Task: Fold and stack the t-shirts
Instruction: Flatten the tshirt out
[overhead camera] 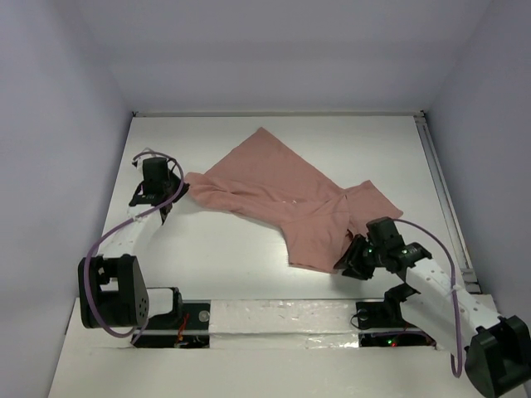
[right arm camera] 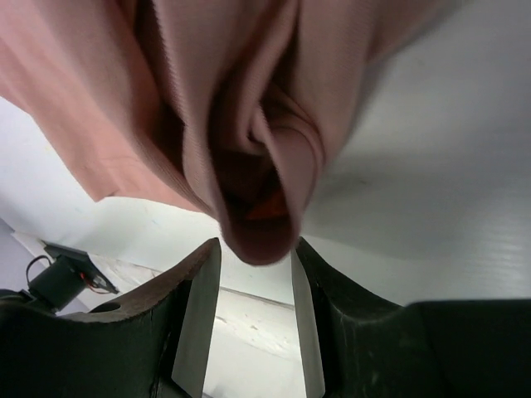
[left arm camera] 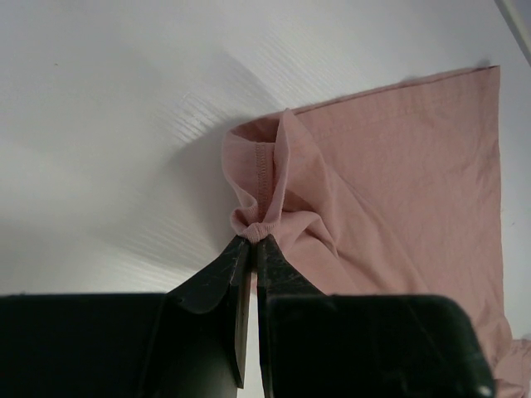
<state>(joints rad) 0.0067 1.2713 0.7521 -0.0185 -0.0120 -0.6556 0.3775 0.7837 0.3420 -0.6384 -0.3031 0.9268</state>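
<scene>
around: white table (overhead camera: 241,265), pale walls (overhead camera: 50,124), purple cable (overhead camera: 101,240) looping off left arm | shirt (overhead camera: 282,199): salmon-pink, wrinkled, spread mid-table between arms | left claw (left arm camera: 251,243): pinched tight on shirt hem | right claw (right arm camera: 255,245): jaws apart, shirt fold between

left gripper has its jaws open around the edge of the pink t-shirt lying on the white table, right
Not open: the left gripper is shut, pinching a bunched bit of the edge of the pink t-shirt. The left wrist view shows it.
</scene>
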